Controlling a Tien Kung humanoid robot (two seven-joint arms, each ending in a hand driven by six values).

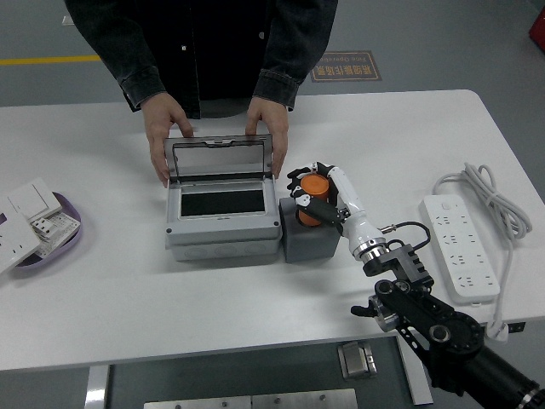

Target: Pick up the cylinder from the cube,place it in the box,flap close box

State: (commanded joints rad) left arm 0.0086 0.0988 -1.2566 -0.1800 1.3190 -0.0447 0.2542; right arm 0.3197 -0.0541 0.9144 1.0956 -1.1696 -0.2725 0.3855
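An orange cylinder [313, 194] is held just above the dark grey cube [308, 239], with my right hand [317, 194] shut on it, fingers wrapped around its sides. Left of the cube stands the grey box [223, 228], its clear flap lid [218, 158] raised upright and the dark inside showing. A person at the far side steadies the box, one hand [163, 132] at the left of the lid and the other hand [266, 128] at the right. My left arm is out of view.
A white power strip [464, 249] with a coiled cable lies at the right. At the left edge a purple tray [70, 223] holds white switch plates. My right arm's black joints [426, 317] hang over the table's near edge.
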